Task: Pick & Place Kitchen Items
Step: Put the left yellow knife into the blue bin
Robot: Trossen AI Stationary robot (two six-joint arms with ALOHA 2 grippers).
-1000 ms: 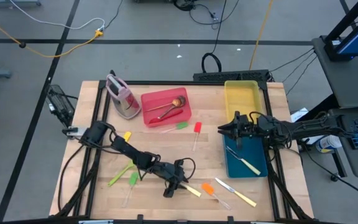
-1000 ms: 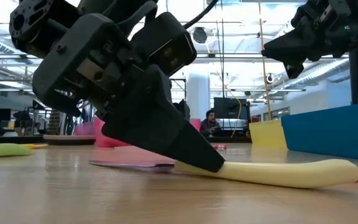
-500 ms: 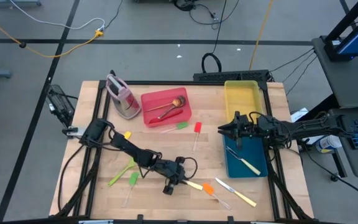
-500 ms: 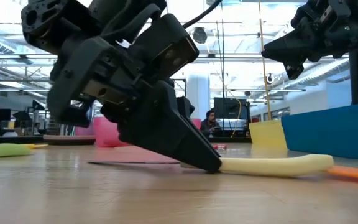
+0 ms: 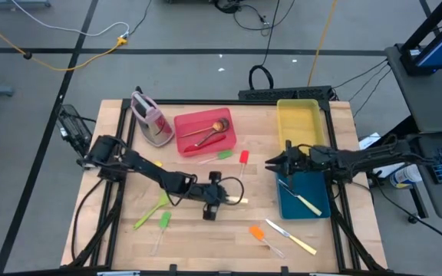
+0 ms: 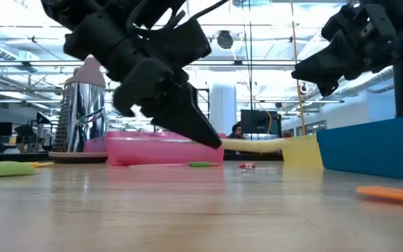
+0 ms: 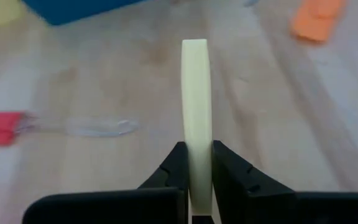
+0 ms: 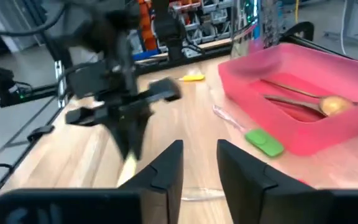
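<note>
Left claw (image 7: 194,171) pinches cream-handled knife (image 7: 195,106) above table (image 7: 278,143).

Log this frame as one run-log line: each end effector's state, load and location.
left end effector: shut on cream-handled knife, lifted above table centre | right end effector: open, empty, beside blue tray

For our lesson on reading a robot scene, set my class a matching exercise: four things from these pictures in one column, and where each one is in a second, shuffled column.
Column 1
1. cream-handled knife
2. wooden spoon
3. orange spatula
4. right end effector

Column 2
A. lying on the bare table
B. clamped in the left end effector, off the table
C. in the red tray
D. open, near the blue tray

Pairs: 1-B, 2-C, 3-A, 4-D
</note>
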